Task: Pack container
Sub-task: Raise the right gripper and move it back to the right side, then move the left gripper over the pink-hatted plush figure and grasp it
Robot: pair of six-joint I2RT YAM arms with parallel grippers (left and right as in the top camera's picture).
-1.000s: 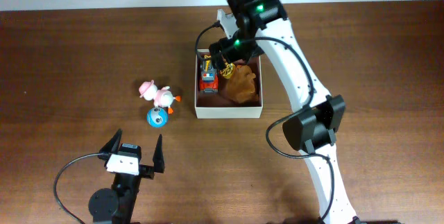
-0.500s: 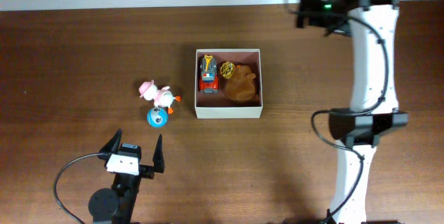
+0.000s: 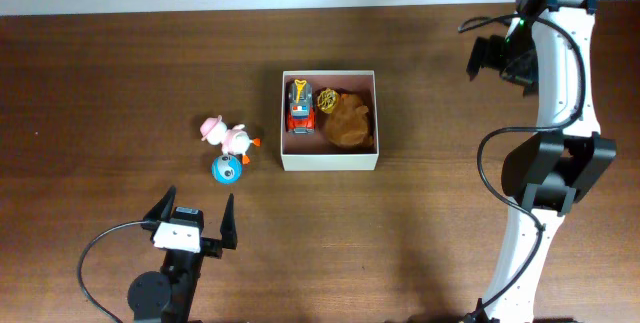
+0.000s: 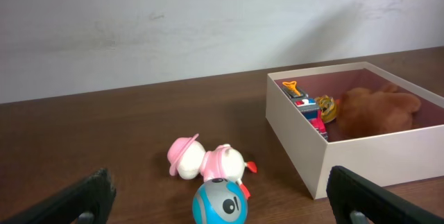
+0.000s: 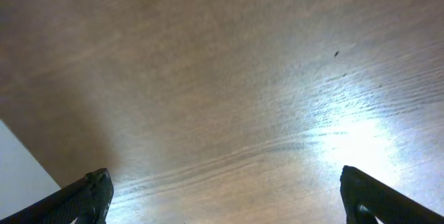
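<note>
Wide-spread gripper (image 5: 225,186) over wooden table (image 5: 208,78)

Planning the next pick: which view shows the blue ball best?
Left wrist: the ball sits close and large, its grey face visible, bottom edge cropped. Overhead shows it small, beside the duck. Right wrist shows only table and a white edge.

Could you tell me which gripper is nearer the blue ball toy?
Left. The left gripper faces the blue ball toy closely; the right gripper is far beyond the container.
</note>
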